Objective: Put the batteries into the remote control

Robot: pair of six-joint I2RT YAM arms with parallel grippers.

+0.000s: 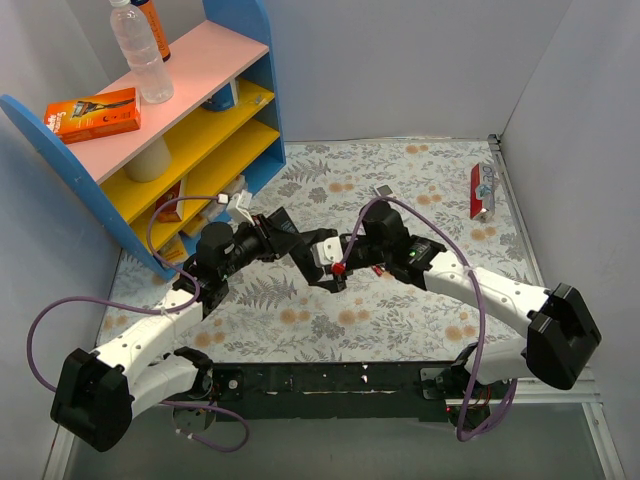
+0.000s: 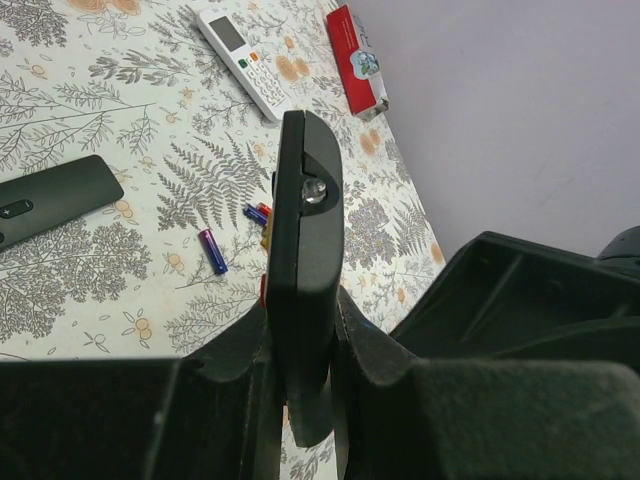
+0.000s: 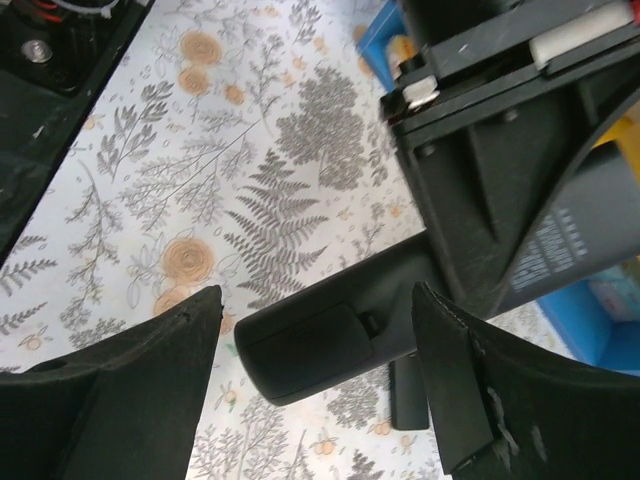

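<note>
My left gripper point(image 2: 305, 315) is shut on the remote control point(image 2: 305, 230), a long black bar held edge-on above the table, its free end pointing away. From the right wrist, the remote control point(image 3: 320, 345) shows its plain back with the battery cover, lying between the spread fingers of my open right gripper point(image 3: 318, 300), which touches nothing. From above, both grippers point(image 1: 292, 246) point(image 1: 336, 268) meet at the table's middle. At least three batteries lie on the cloth: a purple-blue one point(image 2: 212, 250), a red one and another purple-blue one.
A white remote point(image 2: 245, 60) and a red package point(image 2: 357, 58) lie farther out. A second black bar point(image 2: 50, 198) rests on the floral cloth to the left. A blue, yellow and pink shelf point(image 1: 230, 130) stands at the back left, close to the left arm.
</note>
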